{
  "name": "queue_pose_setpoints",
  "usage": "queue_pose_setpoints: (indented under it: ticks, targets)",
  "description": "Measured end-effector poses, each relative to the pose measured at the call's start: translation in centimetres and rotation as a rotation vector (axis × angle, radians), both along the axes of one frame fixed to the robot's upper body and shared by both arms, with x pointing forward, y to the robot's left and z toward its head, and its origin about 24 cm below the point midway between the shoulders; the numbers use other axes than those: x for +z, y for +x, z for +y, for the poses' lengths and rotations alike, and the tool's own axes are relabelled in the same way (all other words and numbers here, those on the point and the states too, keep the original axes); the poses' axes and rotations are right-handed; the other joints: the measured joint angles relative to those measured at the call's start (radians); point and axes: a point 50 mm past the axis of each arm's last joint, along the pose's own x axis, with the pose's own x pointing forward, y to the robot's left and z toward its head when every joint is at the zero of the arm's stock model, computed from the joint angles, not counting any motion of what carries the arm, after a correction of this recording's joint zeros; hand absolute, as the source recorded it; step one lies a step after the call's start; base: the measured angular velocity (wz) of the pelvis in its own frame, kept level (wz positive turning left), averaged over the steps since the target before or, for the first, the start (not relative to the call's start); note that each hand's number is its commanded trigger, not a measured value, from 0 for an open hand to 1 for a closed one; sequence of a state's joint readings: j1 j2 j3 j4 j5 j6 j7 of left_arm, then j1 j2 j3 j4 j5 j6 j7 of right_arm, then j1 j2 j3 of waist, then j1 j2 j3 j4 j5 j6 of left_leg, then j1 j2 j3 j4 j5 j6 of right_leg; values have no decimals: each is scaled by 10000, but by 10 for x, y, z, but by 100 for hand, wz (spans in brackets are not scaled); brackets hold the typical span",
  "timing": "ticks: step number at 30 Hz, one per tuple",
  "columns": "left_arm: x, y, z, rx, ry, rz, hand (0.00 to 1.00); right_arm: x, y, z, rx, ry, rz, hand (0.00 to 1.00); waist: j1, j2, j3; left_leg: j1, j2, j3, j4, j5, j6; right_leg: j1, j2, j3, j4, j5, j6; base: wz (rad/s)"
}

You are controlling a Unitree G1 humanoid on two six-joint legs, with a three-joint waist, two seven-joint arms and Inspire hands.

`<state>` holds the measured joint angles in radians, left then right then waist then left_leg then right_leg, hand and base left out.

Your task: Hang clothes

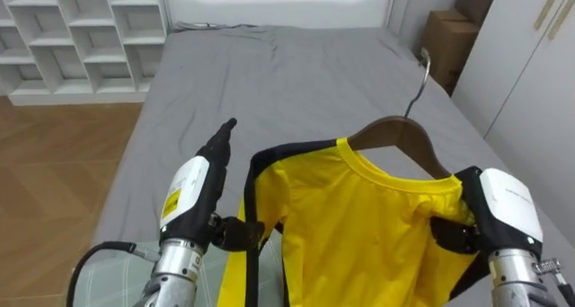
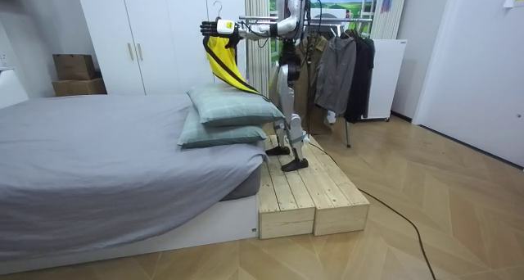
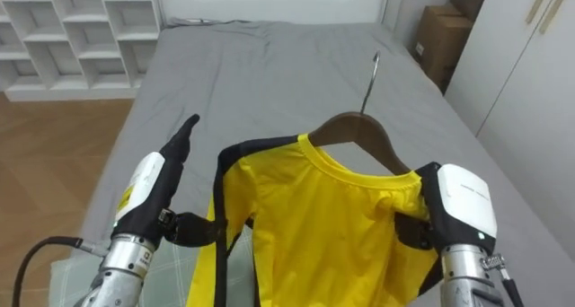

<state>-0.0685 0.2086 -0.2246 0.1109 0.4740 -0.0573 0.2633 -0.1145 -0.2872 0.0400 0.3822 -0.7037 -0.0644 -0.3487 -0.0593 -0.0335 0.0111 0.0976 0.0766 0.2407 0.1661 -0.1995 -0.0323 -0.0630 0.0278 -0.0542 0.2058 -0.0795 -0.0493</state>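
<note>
A yellow shirt with black trim hangs on a wooden hanger whose metal hook points up, held above the grey bed. My right hand grips the shirt's right shoulder over the hanger's end, thumb on the front and fingers hidden behind. My left hand is at the shirt's left shoulder with fingers straight and pointing forward, its thumb touching the black edge. In the room view I stand on a wooden platform beside the bed, arms raised, with the shirt dangling over the pillows.
The grey bed stretches ahead. White cube shelves stand at the far left, a cardboard box and white wardrobe at the right. Two checked pillows lie below the shirt. A clothes rack with dark garments stands behind me.
</note>
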Motion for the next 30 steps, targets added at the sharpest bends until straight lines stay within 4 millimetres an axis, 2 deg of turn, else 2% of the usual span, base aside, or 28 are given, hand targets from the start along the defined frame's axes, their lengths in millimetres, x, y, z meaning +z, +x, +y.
queue_pose_setpoints:
  ticks: [5,7,8,9,10,11,12,13,14,16,18,21,23,24,25,26,27,28,29,30]
  targets:
    - [0,-2,3,-41,33,-71,0,0,0,1,76,3,-48,100,138,-44,6,18,16,290,11,-25,24,-176,32,130,156,5,-8,-16]
    - [-2,-4,6,49,51,-20,0,1,0,1,93,57,-69,100,369,-136,14,31,37,826,33,-61,49,-513,85,242,382,12,-19,-48]
    - [-3,-5,7,107,82,-15,0,1,0,2,119,55,-76,100,419,-165,10,22,50,973,60,-88,57,-601,87,213,406,24,-39,-70]
    - [-3,-6,10,235,114,0,0,0,0,4,191,54,-53,100,517,-202,0,31,119,1350,151,-184,49,-698,77,97,497,77,-103,-98]
    - [-3,-6,13,343,111,-21,0,-2,0,4,260,78,-25,100,819,-223,10,126,230,1884,321,-366,20,-898,32,-551,572,152,-213,-149]
    - [-3,-6,17,501,109,-36,0,-4,0,6,367,92,53,100,1086,-226,6,231,448,2472,555,-604,-21,-934,-271,-1879,703,240,-464,-143]
    - [-3,-6,19,559,103,-40,0,-6,0,6,404,106,107,100,1149,-234,12,260,519,2725,726,-740,-47,-926,-410,-2614,741,228,-600,-131]
    - [-4,-7,20,629,68,-5,0,-9,-1,5,391,118,257,100,1182,-243,18,305,641,3114,963,-969,-75,-899,-619,-3555,877,111,-773,-94]
    - [-5,-8,20,610,69,57,0,-12,-2,4,345,107,393,100,1184,-240,33,294,708,3367,1176,-1149,-87,-910,-685,-3849,946,4,-832,-79]
    - [-6,-8,18,514,12,124,0,-15,-3,3,290,102,520,100,957,-280,60,293,748,3624,1339,-1286,-96,-1031,-629,-3617,1070,-50,-813,-49]
    - [-6,-8,16,458,6,148,0,-15,-3,5,334,159,512,100,806,-264,84,311,879,3945,1576,-1446,-143,-1099,-422,-3277,1011,-5,-788,-57]
    - [-6,-8,16,500,-2,147,0,-15,-3,8,461,209,450,100,504,-127,87,377,1193,4500,2021,-1749,-268,-1172,-63,-2862,1034,81,-865,-57]
    - [-6,-9,17,617,1,69,0,-16,-2,14,568,305,405,100,262,19,85,484,1503,5001,2564,-1940,-446,-1222,265,-2537,1044,46,-916,-63]
    - [-6,-9,18,639,39,52,0,-16,-2,16,589,363,406,100,201,38,85,457,1572,5069,2865,-1964,-462,-1230,328,-2453,1034,14,-938,-65]
    - [-6,-9,20,672,106,73,0,-18,-3,20,655,425,412,100,101,78,81,276,1903,5073,3810,-1950,-446,-1235,504,-2222,1091,-67,-1008,-81]
    - [-6,-9,20,682,102,92,0,-16,-2,21,754,245,355,100,144,275,80,57,2287,4892,4959,-1859,-291,-1191,712,-1835,1186,-119,-1046,-94]
    - [-7,-9,20,693,106,106,0,-15,-1,21,813,125,313,100,206,397,78,-66,2433,4681,5478,-1746,-156,-1186,799,-1570,1259,-133,-1088,-129]
    - [-8,-10,21,738,106,127,0,-13,-1,23,960,-142,230,100,353,566,82,-371,2518,4091,6369,-1305,116,-1155,986,-947,1416,-174,-1153,-142]
    - [-9,-11,22,788,78,142,0,-12,0,27,1183,-460,195,100,436,595,72,-664,2361,3312,6865,-928,215,-1112,1058,-258,1552,-240,-1108,-138]
    - [-9,-12,22,797,60,129,0,-11,0,29,1316,-636,168,100,443,587,71,-802,2151,2902,6791,-1011,201,-1098,1079,51,1594,-267,-1087,-119]
